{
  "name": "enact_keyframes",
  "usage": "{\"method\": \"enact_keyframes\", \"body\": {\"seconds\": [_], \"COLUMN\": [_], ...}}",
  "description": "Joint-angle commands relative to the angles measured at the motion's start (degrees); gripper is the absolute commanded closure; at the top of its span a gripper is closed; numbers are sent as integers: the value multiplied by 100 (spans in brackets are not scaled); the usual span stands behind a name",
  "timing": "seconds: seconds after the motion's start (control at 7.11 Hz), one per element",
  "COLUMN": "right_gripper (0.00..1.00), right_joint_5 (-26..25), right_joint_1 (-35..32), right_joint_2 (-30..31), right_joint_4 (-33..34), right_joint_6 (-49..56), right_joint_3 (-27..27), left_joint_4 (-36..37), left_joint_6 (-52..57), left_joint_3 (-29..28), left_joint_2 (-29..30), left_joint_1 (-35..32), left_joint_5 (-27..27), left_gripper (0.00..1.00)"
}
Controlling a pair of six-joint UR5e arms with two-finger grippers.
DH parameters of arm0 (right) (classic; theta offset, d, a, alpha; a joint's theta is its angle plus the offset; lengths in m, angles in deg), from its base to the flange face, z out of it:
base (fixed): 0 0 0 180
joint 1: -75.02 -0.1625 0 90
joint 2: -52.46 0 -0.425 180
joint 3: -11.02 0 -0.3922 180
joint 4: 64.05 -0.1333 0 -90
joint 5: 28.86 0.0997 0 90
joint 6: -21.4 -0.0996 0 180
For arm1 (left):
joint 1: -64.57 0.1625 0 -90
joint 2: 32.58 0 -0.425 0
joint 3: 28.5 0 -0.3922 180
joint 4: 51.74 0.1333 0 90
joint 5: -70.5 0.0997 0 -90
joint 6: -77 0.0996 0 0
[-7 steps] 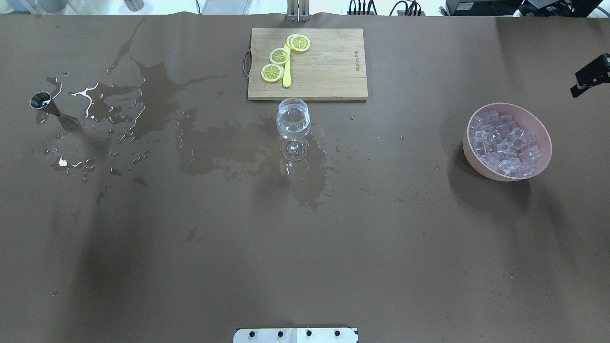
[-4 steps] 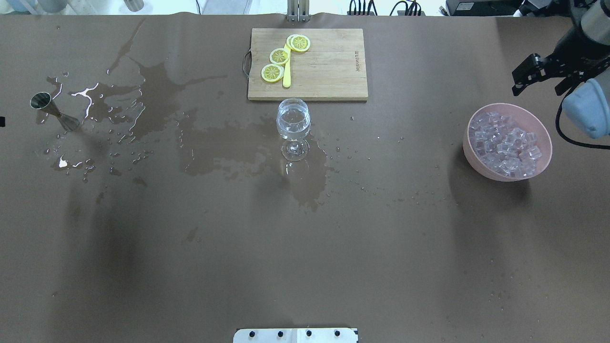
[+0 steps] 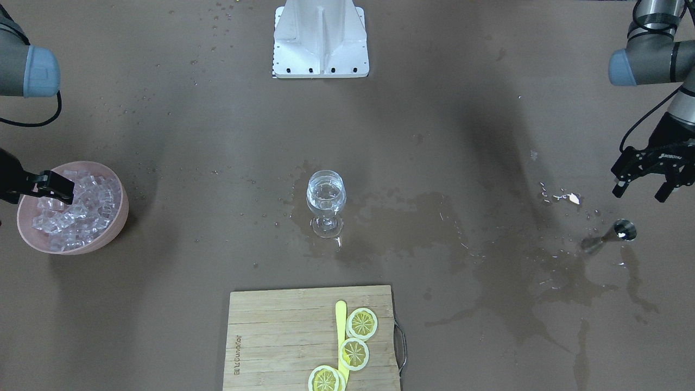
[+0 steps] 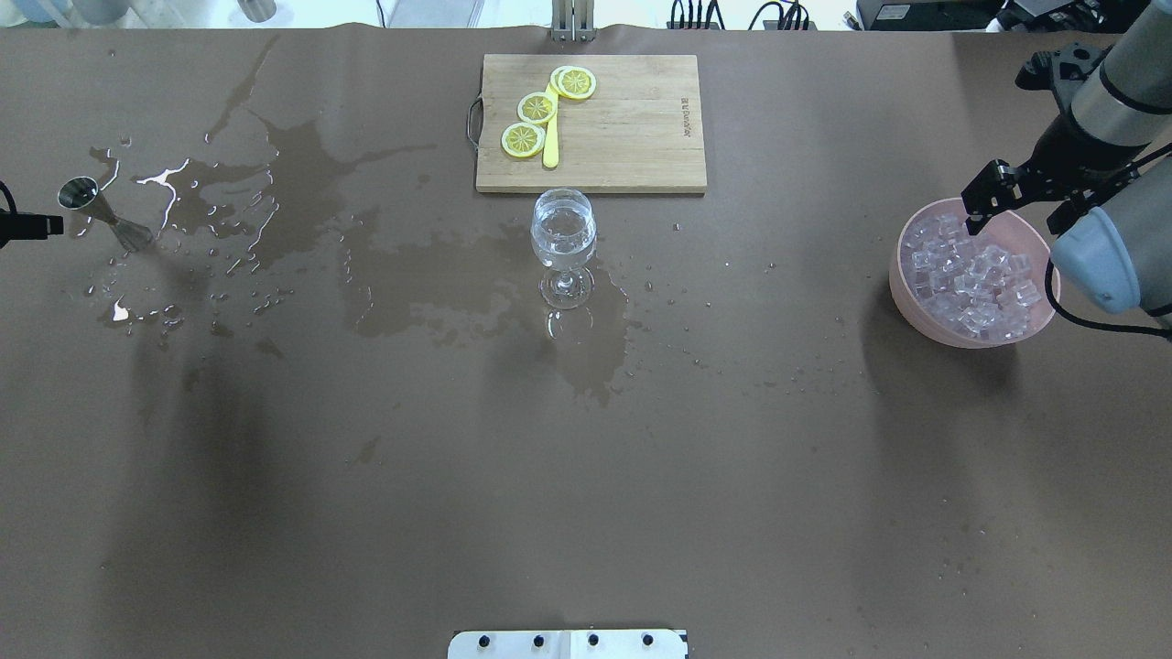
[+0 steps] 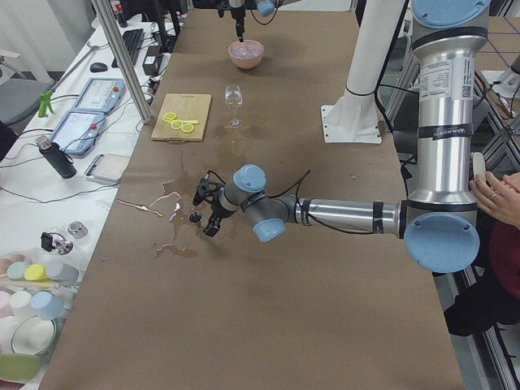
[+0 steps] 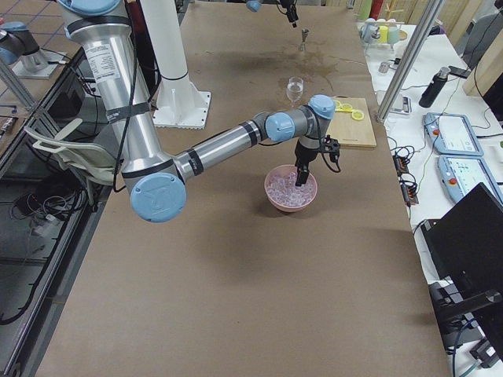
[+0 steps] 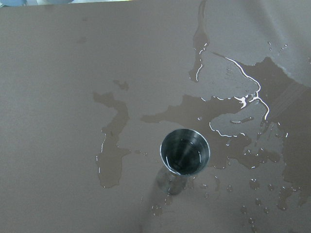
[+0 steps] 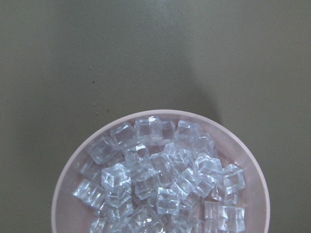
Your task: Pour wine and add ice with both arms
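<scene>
Table [image 4: 586, 476]: brown, with wet spill patches at the centre and the left end. Right gripper [image 4: 1014, 216]: fingers apart, empty, over the far rim of the pink bowl [image 4: 916, 309]. Left gripper [image 3: 639, 193]: fingers apart, empty, near the jigger [image 3: 624, 230]. Glass [image 4: 564, 240]: upright at centre, holding wine [image 4: 563, 229]. Ice [image 4: 975, 275]: heaped in the bowl.

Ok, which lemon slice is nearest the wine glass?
The lemon slice closest to the board's edge facing the wine glass; the other two lie farther back along the yellow stick.
</scene>
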Motion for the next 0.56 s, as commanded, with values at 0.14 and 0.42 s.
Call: {"method": "enact_keyframes", "body": {"seconds": [0.14,0.42], "right_gripper": [5,10], "right_joint_5": [-192,-236], "right_joint_1": [290,378], "right_joint_2": [113,193], "right_joint_4": [-129,-340], "right_joint_6": [-205,-214], "right_joint_3": [-85,-156], "left_joint_4": [-405,-405], "left_joint_6": [-416,-408], "left_joint_3": [-439,-474], "left_joint_2": [282,282], "left_joint_1": [431,530], "left_joint_5": [524,666], "left_gripper": [2,2]}}
